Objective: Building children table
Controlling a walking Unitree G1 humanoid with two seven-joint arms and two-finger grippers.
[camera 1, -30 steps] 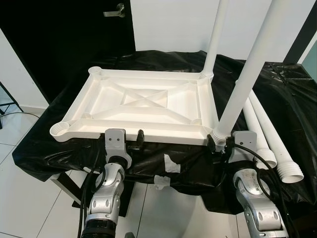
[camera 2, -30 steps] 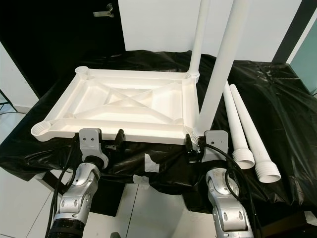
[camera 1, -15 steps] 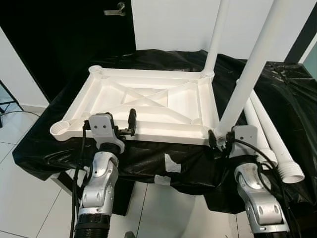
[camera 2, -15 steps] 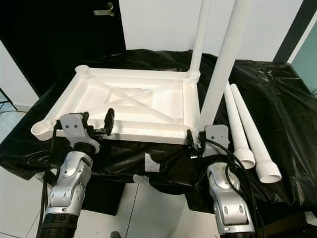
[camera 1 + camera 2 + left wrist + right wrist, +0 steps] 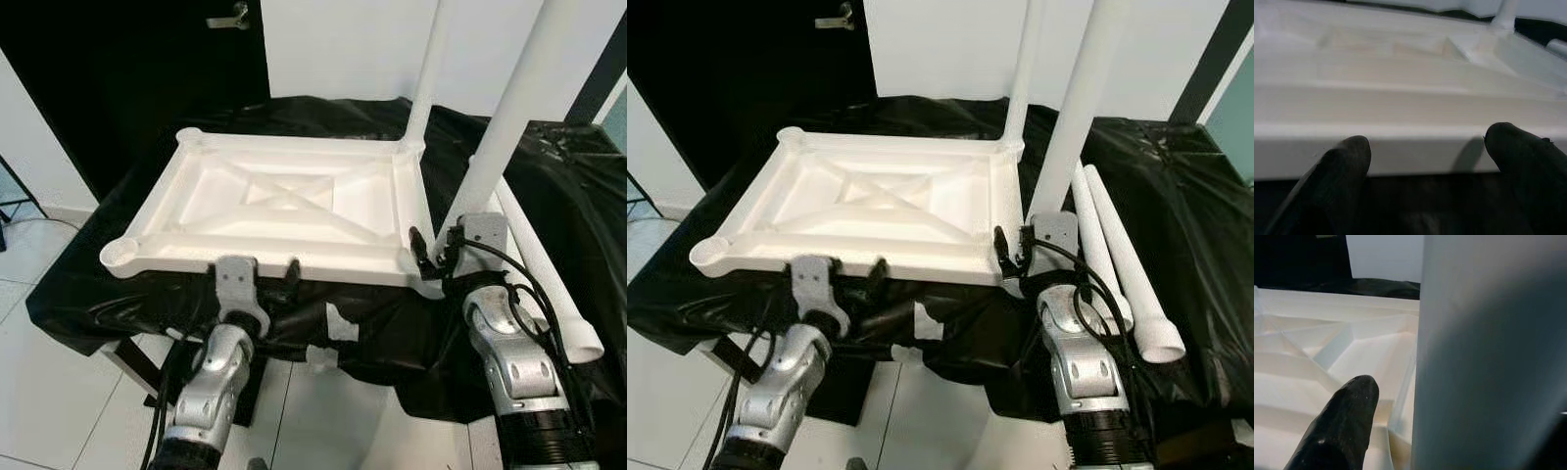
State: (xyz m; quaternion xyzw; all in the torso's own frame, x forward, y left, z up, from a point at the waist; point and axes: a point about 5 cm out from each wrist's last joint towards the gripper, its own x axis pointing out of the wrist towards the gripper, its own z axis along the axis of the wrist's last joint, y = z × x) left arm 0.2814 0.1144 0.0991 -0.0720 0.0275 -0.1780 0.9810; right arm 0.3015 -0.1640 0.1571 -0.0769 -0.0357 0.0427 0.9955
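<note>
**White tabletop, underside up, two legs fitted**

Tabletop (image 5: 872,211) on a surface draped in black plastic sheet (image 5: 1176,225). Upright legs: far right corner (image 5: 1024,69); near right corner (image 5: 1083,98), right gripper (image 5: 1011,253) at its base. Two loose legs (image 5: 1117,259) lying right. Left gripper (image 5: 844,282) spread below near rim.

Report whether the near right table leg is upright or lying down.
Upright: the near right leg rises from the tabletop corner, with the right end effector open beside it.

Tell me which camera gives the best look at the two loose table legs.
The right eye view: both loose legs lie side by side on the black cover, right of the tabletop. The left eye view hides them partly behind the right gripper. The wrist views show the tabletop instead.
</note>
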